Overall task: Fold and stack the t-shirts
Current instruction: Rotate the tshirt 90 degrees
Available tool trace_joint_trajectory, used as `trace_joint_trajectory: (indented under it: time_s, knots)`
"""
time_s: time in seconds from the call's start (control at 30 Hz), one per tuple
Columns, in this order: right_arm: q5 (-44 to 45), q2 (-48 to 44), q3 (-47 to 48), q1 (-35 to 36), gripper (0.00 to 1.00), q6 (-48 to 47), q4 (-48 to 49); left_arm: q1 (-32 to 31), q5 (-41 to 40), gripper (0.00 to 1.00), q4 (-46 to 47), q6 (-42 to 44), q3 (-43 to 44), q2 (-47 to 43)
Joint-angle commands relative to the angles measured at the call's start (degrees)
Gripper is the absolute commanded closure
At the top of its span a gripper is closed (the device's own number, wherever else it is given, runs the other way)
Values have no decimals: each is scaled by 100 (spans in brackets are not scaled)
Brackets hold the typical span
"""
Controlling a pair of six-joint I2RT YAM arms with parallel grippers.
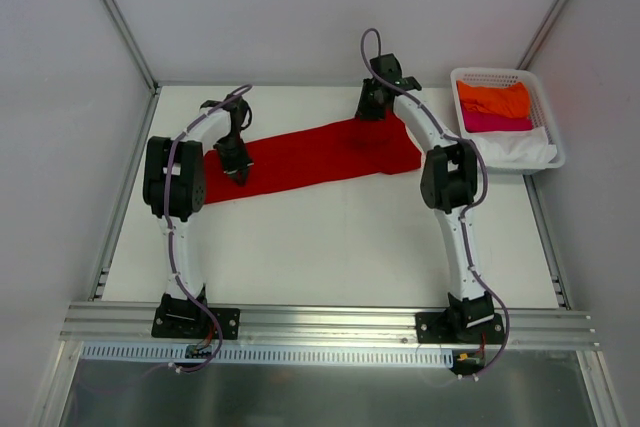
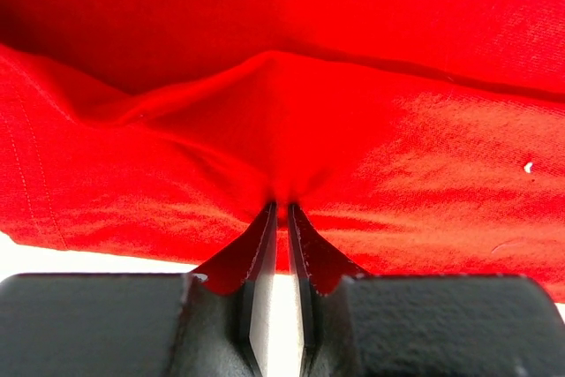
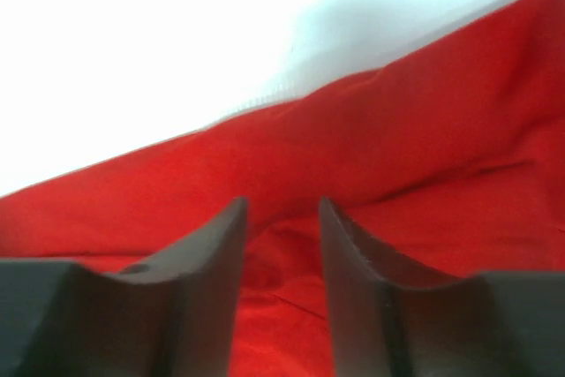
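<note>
The soft deep red t-shirt (image 1: 310, 159) looked only part folded, the left gripper (image 2: 281, 207) pinching it, the right gripper (image 3: 282, 207) with fingers apart, nothing stacked yet.

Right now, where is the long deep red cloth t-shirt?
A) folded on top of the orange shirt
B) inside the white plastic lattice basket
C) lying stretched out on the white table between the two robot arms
C: the deep red cloth t-shirt lies stretched across the white table, apart from the white plastic lattice basket at the far right corner.
</note>
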Motion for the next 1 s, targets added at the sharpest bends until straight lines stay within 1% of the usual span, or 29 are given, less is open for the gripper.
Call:
trace_joint_trajectory:
  time_s: [0.0,0.03,0.07,0.13,0.17,0.2,0.23,0.37,0.43,0.53,0.7,0.77,0.97]
  knots:
    - [457,-1271,-41,-17,79,-375,224,34,68,90,-106,-95,-98,-382]
    - [693,-1440,-347,-26,93,-454,206,34,68,91,-97,-96,-107,-391]
    - [791,-1581,-480,-35,99,-551,41,34,76,92,-88,-113,-116,-391]
    - [914,-1827,-709,-52,99,-665,-267,34,120,95,-53,-131,-133,-373]
    - [932,-1845,-849,-52,100,-727,-608,34,129,95,-44,-140,-133,-365]
    - [932,-1854,-920,-78,99,-823,-776,34,146,99,-36,-148,-116,-356]
    - [871,-1889,-1200,-61,100,-868,-882,25,173,100,-35,-148,-107,-338]
    - [713,-1890,-1764,-70,99,-886,-927,34,199,100,-27,-113,-28,-286]
    - [634,-1828,-1844,-79,99,-798,-936,25,208,100,-18,-87,25,-277]
    - [563,-1565,-1757,-70,99,-728,-1085,34,226,96,8,-34,121,-268]
    - [554,-1091,-1370,-61,99,-745,-1358,34,191,96,105,176,455,-136]
    - [361,-985,-1256,-70,100,-736,-1393,34,217,96,96,238,613,-5]
    - [387,-686,-825,-78,99,-745,-1490,34,296,96,96,221,623,75]
